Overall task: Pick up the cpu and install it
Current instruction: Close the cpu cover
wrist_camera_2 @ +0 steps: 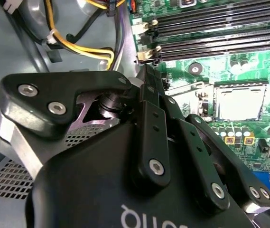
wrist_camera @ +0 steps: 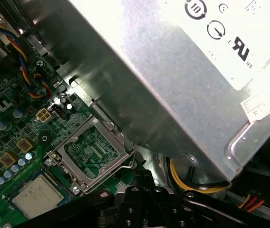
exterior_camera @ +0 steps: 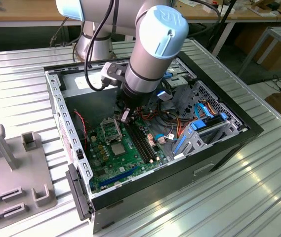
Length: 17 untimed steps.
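The cpu, a small silver-grey square, lies flat in the socket on the green board. It also shows in the exterior view and the second wrist view. Beside it the hollow metal socket frame stands flipped open, with board showing through its middle. My gripper hangs inside the case just above the board, beside the frame's far side. Its fingers are shut together with nothing seen between them. The gripper's black linkage sits close to the frame's wire lever.
The silver power supply box looms close beside the gripper. Yellow and black cables run near it. Black memory slots lie beside the socket. A blue drive cage fills the case's right. Grey fixtures stand on the table at the left.
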Tool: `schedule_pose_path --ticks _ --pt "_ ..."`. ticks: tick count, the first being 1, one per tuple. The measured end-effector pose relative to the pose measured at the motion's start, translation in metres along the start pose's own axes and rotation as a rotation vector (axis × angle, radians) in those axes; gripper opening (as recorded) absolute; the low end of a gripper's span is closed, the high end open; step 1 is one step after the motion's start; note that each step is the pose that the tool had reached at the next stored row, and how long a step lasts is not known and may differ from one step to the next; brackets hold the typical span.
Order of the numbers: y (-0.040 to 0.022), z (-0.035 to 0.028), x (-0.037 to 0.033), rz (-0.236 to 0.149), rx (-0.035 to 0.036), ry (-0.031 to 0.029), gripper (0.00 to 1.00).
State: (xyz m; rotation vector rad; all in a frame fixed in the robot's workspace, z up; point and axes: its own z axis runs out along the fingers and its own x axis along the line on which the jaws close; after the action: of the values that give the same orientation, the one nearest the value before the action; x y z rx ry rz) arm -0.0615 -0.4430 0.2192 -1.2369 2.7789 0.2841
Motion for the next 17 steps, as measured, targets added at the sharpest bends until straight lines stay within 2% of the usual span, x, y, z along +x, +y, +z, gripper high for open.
schedule_pose_path --ticks 3,15,17 --pt "-0.0001 0.0005 0.0001 -0.001 -0.0020 -0.0020 0.11" --pt "-0.0001 0.0060 0.0009 -0.002 -0.0026 -0.0021 0.11" --pt "0.0007 0.0064 0.0016 -0.002 -0.0041 -0.0041 0.11"
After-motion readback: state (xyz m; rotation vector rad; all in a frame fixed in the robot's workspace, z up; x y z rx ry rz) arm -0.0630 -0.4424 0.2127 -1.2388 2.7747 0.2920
